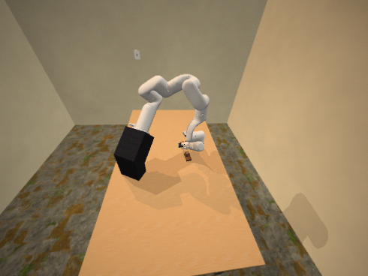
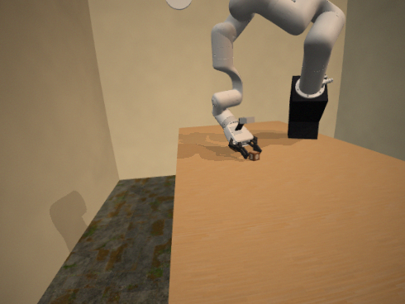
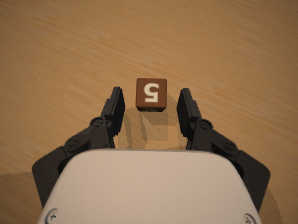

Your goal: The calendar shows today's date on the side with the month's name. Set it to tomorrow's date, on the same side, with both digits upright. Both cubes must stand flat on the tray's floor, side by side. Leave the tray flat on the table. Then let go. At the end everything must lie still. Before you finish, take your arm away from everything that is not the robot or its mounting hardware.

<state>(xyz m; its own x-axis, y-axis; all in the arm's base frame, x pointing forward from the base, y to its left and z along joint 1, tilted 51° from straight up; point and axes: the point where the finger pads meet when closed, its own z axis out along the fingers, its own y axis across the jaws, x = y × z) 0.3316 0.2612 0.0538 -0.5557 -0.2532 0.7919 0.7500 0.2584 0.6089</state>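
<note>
A small brown cube (image 3: 151, 94) lies on the wooden table, its top face showing a white 5 that reads upside down in the wrist view. My gripper (image 3: 151, 97) is open, its two black fingers standing on either side of the cube with a gap on each side, not touching it. The cube also shows in the exterior view (image 2: 254, 155) just in front of the gripper (image 2: 247, 149), and in the top view (image 1: 188, 157) at the gripper's fingers. The tray shows in the top view just below the gripper, and no second cube is in view.
The arm's black base block (image 1: 133, 151) stands on the table to the left of the cube in the top view. The table's far edge and side edge (image 2: 177, 165) lie well away from the cube.
</note>
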